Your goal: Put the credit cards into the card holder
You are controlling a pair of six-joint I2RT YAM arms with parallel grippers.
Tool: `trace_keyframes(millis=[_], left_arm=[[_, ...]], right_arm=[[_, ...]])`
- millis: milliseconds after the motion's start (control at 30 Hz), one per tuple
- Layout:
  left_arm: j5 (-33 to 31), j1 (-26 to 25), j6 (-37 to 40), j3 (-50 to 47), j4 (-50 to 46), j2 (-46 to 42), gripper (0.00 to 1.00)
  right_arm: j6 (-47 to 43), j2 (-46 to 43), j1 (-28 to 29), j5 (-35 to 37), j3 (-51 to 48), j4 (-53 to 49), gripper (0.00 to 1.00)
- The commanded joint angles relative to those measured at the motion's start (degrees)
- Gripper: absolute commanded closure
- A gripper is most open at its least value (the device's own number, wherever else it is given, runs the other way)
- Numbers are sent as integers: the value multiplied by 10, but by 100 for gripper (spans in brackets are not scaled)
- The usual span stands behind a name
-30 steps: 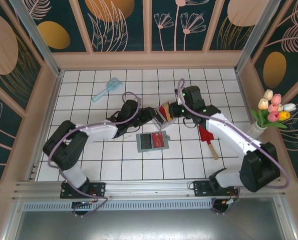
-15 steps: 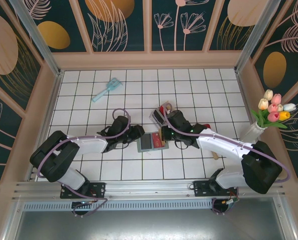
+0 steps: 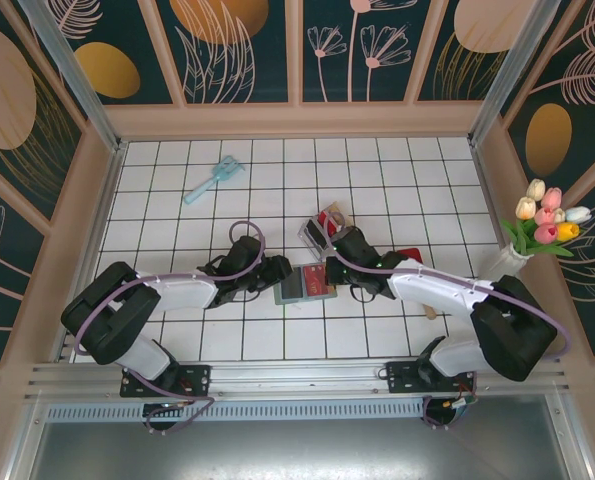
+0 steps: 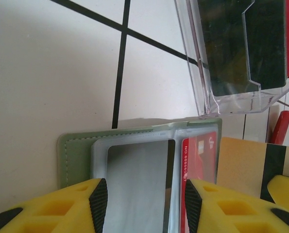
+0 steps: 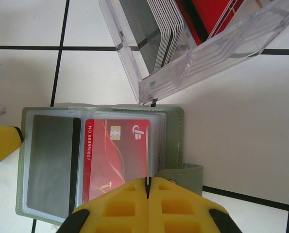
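Note:
The sage-green card holder (image 5: 173, 131) lies open on the tiles, with a red credit card (image 5: 116, 153) in its clear right sleeve and a grey one (image 5: 51, 165) in the left sleeve. My right gripper (image 5: 147, 182) is shut on a tan-orange credit card (image 4: 241, 166), held edge-on over the right sleeve's opening. My left gripper (image 4: 144, 204) is open, its pads (image 4: 98, 204) straddling the grey sleeve at the holder's left end. In the top view the holder (image 3: 295, 290) lies between the left gripper (image 3: 277, 271) and the right gripper (image 3: 329, 270).
A tilted clear plastic box (image 5: 202, 48) with several more cards stands just beyond the holder, also visible from above as the clear box (image 3: 322, 224). A blue brush (image 3: 213, 178) lies far left. A red-headed tool (image 3: 412, 258) and a vase of tulips (image 3: 545, 224) are at the right.
Both grippers came from the clear box toward me to the card holder, the right one carrying the tan-orange card. The left jaws narrowed slightly over the holder's left end.

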Motion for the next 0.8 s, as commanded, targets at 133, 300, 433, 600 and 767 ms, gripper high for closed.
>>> trace_keyframes(millis=[133,300,433,600,767], left_arm=[[-37,-4,1,-6,-42,-14,50],[-37,-3,2,-5,-45,-6,49],[-36,-6,3,-4,-46,1,50],[-33,-6,4,-4,-44,7,51],[-35,-7,2,-5,-46,9,52]], right_arm=[[19,20,4,34,-7,5,100],[34,9,4,44,-8,3,100],[33,6,2,34,-7,6,100],[32,15,3,22,-11,10,100],[35,-31,2,17,5,0,100]])
